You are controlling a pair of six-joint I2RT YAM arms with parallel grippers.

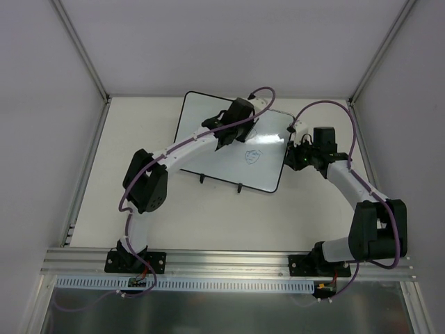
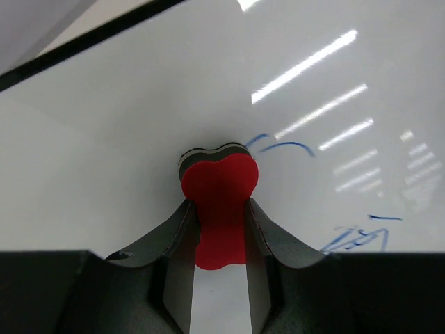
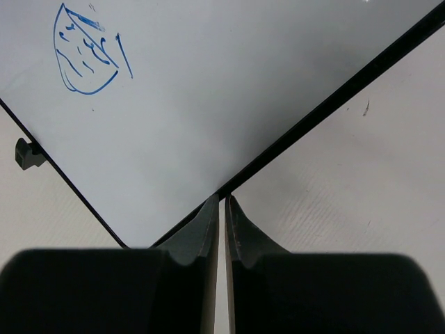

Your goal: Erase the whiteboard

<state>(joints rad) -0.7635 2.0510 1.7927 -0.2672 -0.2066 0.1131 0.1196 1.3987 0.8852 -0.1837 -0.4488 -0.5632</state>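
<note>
The whiteboard (image 1: 208, 132) is propped up at a slant on the table (image 1: 208, 216), toward its far side, with a blue doodle (image 3: 83, 52) drawn on its right part. The left jaws are clamping a red eraser (image 2: 219, 202), whose head is resting against the board just beside some blue strokes (image 2: 292, 145). The right jaws are sitting closed with nothing between them, their tips at the black frame (image 3: 334, 103) on the board's right edge, possibly touching it.
</note>
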